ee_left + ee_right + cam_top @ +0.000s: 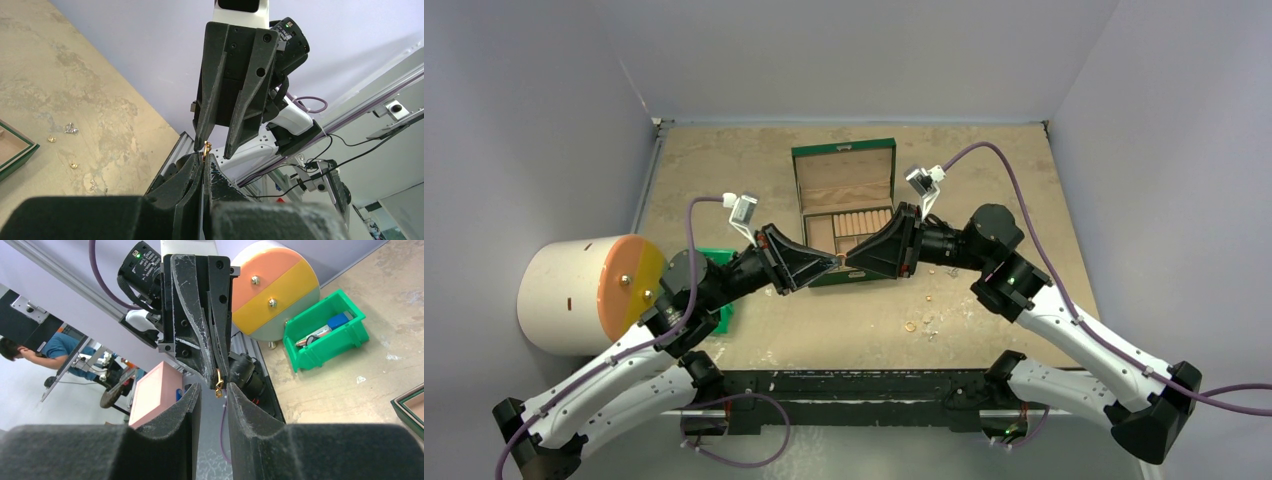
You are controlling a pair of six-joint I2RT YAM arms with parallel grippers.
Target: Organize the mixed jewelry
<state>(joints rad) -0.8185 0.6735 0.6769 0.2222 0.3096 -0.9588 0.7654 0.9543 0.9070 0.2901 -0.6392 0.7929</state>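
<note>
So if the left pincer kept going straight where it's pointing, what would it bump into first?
The right pincer: it is open and nearly tip to tip with the left pincer, which pinches a tiny gold piece. The exact gap is hard to judge.

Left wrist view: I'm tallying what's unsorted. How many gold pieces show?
3. A held piece sits in the shut jaws of the left gripper; a far piece and a near piece lie on the table by the box. Others may be hidden.

1 small gold piece (219,380) pinched mid-air at left gripper (834,261) tips, other pcs (912,326) scattered on table (844,335)
</note>
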